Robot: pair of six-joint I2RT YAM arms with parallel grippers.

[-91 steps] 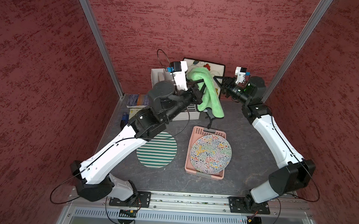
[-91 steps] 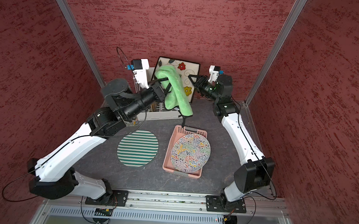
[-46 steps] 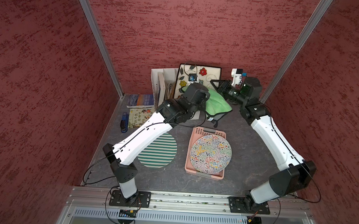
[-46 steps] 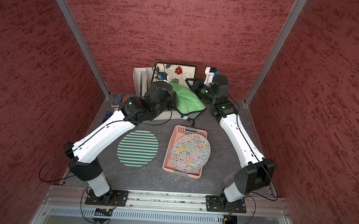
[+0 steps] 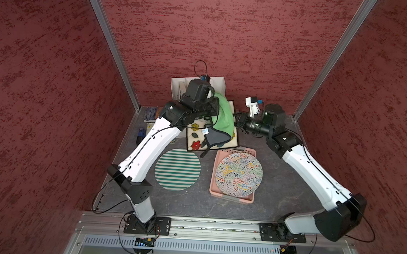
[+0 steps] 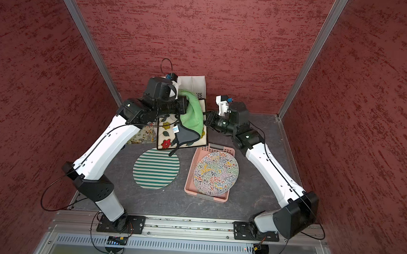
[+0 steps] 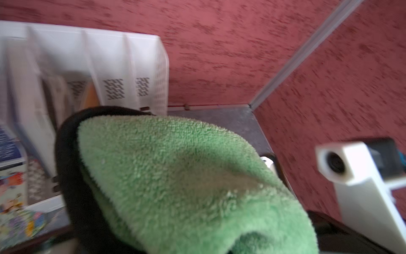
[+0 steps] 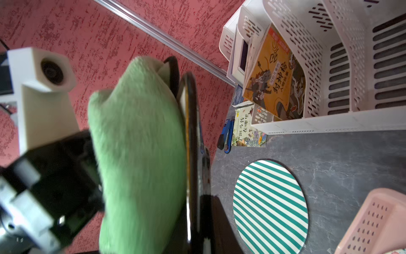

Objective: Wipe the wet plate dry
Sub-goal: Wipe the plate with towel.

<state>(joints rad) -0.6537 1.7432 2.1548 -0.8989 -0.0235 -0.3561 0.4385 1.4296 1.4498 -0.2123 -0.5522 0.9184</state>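
red-walled booth, dark table, left tool clamped on green cloth pressed against flowered plate, right tool pinching its edge, flowered plate held tilted above table, both arms reaching toward back

Green-striped round plate on grey tabletop, squiggle-patterned plate in pink basket, white file rack holding books
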